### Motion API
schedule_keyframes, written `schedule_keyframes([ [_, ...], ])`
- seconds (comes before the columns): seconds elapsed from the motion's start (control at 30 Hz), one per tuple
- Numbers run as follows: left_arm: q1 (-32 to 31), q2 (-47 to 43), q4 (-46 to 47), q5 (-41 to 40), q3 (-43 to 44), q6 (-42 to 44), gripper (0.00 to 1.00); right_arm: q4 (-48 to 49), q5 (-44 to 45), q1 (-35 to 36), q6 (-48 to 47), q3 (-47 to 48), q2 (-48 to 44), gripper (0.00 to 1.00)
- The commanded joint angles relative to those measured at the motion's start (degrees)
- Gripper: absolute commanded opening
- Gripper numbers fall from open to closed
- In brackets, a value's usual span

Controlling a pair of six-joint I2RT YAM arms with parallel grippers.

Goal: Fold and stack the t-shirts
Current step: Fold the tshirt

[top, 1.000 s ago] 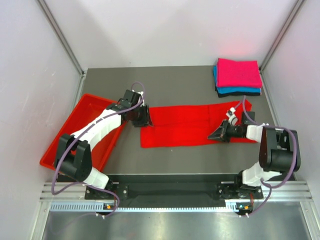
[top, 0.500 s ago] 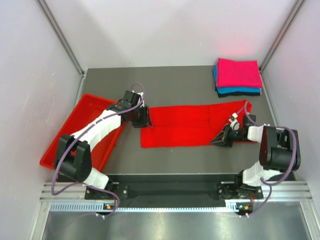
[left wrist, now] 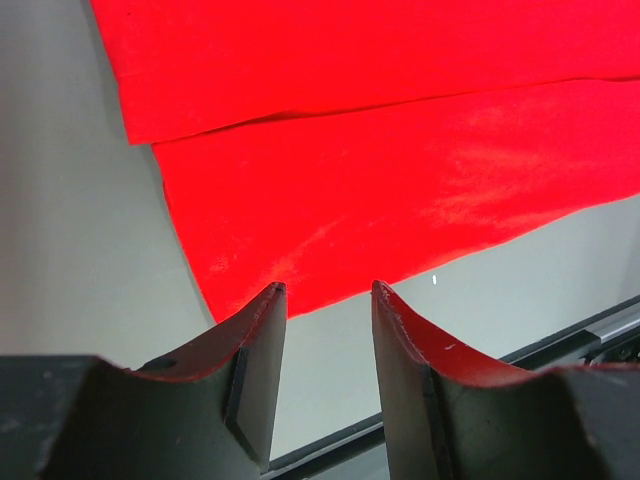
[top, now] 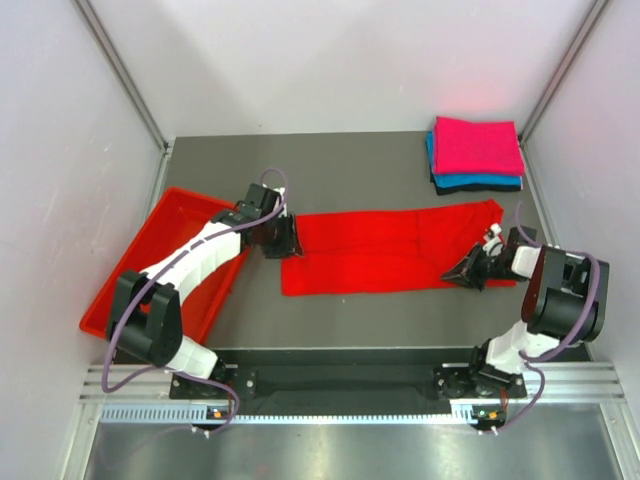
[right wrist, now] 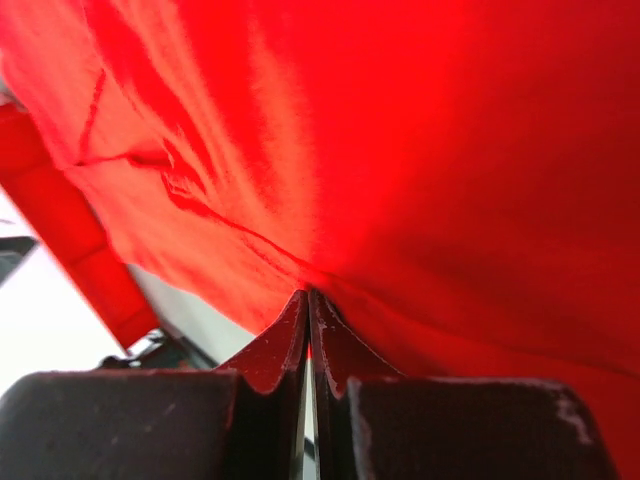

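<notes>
Right gripper [top: 450, 275] has slid out toward 3 o'clock over the last sec, still on the right half of the red shirt [top: 370, 250]. Its jaws are pressed together w/ cloth puckered at the tips in the wrist view (looks like just a touch, not a pinch on a fold). Left gripper [top: 288, 243] has barely shifted: it sits at the shirt's 9 o'clock end, jaws a narrow gap apart, nothing btwn them, the cloth's near-left corner just beyond the tips. The shirt lies flat as a long strip across mid-table, already folded lengthwise, so the next fold is prob. end-to-end; neither side has its grip yet. The stack [top: 478, 150] of pink, teal and black sits in the 1 o'clock corner, near the strip's far-right corner but apart from it, so little slack there. The tray [top: 160, 230] at 9 o'clock lies under the left arm. Bare table [top: 350, 170] at 12 o'clock, plus a thinner band at 6 o'clock, leaves room to swing the cloth over.
</notes>
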Motion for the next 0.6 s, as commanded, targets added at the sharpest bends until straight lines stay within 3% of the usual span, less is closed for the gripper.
schedule_keyframes([
  [0.0, 0.3, -1.5, 0.5, -0.4, -0.5, 0.7, 0.45, 0.9, 1.7, -3.5, -2.2, -0.4, 2.4, 0.00],
  [0.23, 0.3, -1.3, 0.3, -0.4, 0.3, 0.7, 0.45, -4.6, 0.0, -5.0, -2.0, 3.0, -5.1, 0.00],
  [0.37, 0.3, -1.5, 1.1, 0.7, 0.3, 0.2, 0.46, -7.4, 4.8, -4.7, -0.8, 6.5, -11.3, 0.00],
  [0.53, 0.3, -1.0, 1.3, 2.8, 1.8, 0.2, 0.45, -1.3, 13.3, -4.5, 3.1, 12.0, -12.5, 0.04],
  [0.57, 0.4, -1.0, 1.3, 3.2, 2.1, 0.3, 0.46, 0.2, 14.8, -4.5, 3.2, 12.9, -11.5, 0.09],
])
